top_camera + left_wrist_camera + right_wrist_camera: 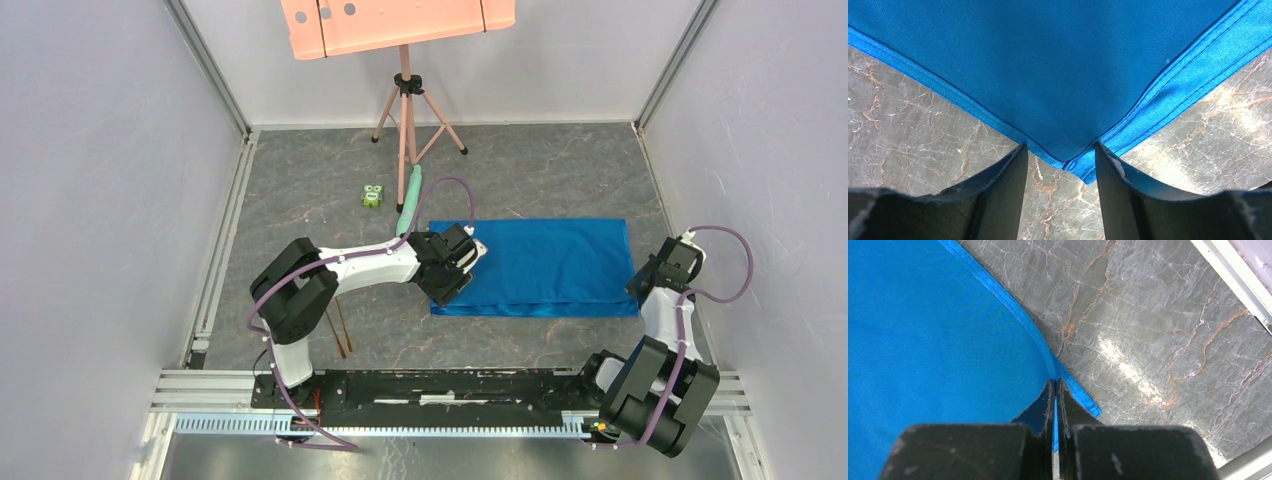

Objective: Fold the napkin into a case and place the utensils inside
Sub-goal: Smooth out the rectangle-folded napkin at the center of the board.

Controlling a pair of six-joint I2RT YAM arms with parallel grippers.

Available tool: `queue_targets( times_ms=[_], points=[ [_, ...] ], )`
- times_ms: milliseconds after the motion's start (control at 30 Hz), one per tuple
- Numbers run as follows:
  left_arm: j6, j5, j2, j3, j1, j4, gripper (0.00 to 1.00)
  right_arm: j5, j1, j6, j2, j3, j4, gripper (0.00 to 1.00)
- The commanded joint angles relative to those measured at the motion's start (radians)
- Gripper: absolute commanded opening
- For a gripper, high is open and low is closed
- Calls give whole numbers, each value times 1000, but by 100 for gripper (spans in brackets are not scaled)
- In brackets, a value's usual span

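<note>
The bright blue napkin [540, 265] lies folded into a wide rectangle on the grey marbled table. My left gripper [442, 290] hangs over its left end. In the left wrist view the left gripper [1060, 156] is open, its dark fingers [1008, 190] either side of a layered napkin corner [1068, 100] without pinching it. My right gripper [640, 285] is at the napkin's right edge. In the right wrist view the right gripper [1055, 386] is shut, with a strip of the napkin's hem [1013, 310] caught between its jaws. The gold utensils [340, 328] lie beside the left arm's base.
A small green toy [372, 196] and a pale green tube [409, 200] sit behind the napkin's left end. A pink tripod [405, 110] stands at the back. White walls with metal rails [215, 260] enclose the table on both sides.
</note>
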Motion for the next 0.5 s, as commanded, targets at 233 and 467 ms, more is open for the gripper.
queue_targets(
  times_ms=[233, 467],
  points=[
    [63, 9, 22, 6, -6, -12, 41, -9, -2, -11, -5, 52, 6, 0],
    [66, -21, -27, 30, -6, -32, 22, 10, 4, -8, -24, 64, -17, 1]
  ],
)
